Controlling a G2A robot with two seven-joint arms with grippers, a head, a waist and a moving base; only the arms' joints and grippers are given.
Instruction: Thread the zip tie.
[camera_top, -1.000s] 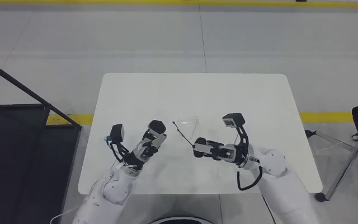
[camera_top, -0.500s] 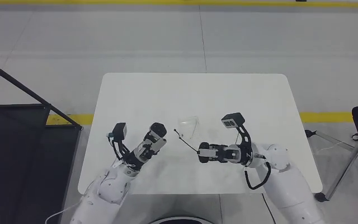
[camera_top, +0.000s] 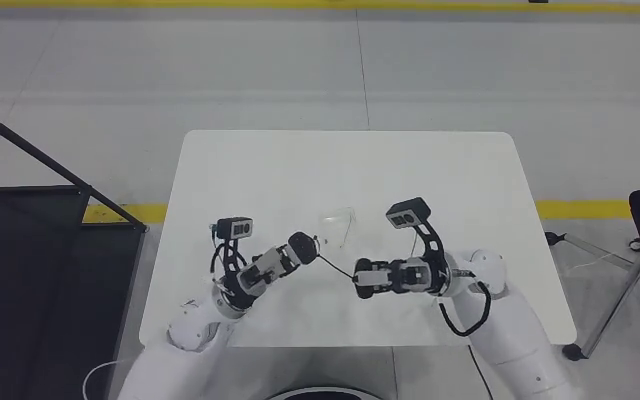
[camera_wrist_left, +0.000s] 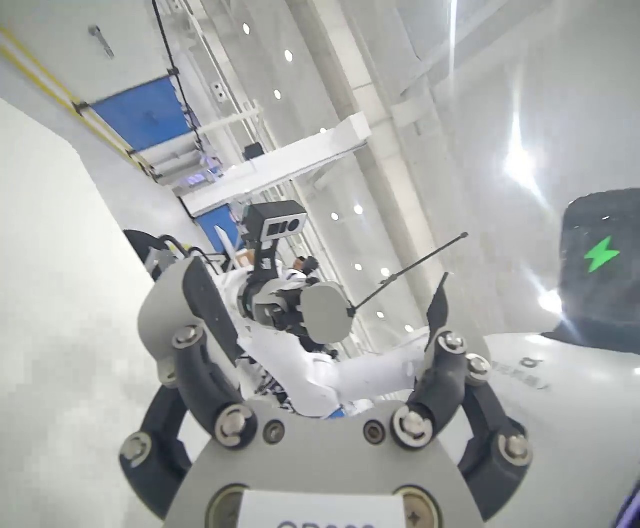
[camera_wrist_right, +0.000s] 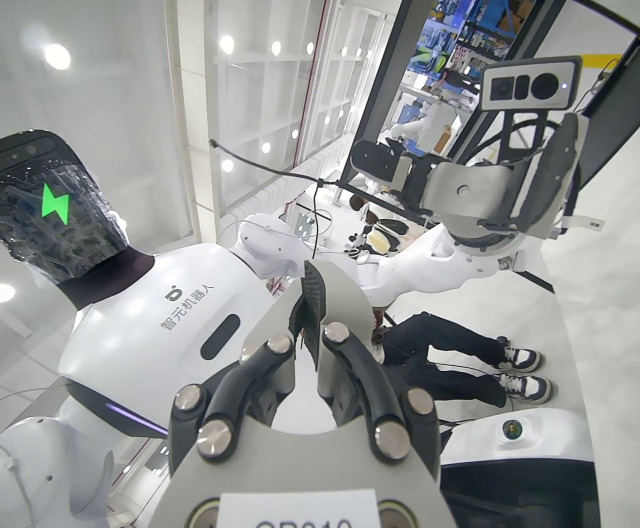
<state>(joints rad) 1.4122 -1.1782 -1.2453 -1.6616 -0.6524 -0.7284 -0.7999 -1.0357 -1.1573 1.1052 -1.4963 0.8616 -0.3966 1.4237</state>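
Note:
A thin black zip tie (camera_top: 336, 264) is held above the white table (camera_top: 450, 180) by my right gripper (camera_top: 358, 281), which is shut on one end of it. In the right wrist view the shut fingers (camera_wrist_right: 320, 295) pinch the tie (camera_wrist_right: 260, 167), and its small head points away. My left gripper (camera_top: 305, 246) is open just beside the tie's free end. In the left wrist view the left gripper (camera_wrist_left: 320, 295) faces the right gripper (camera_wrist_left: 325, 312), and the tie (camera_wrist_left: 407, 270) slants past one left fingertip (camera_wrist_left: 440, 305). Whether they touch is unclear.
A small clear plastic bag (camera_top: 338, 222) lies on the table just beyond the two grippers. The table's near edge runs close under both forearms. A black frame (camera_top: 40, 160) stands to the left of the table.
My left gripper has swung right toward the tie's free end, and its wrist has turned. The right gripper has drawn slightly back toward the table's near edge with the tie.

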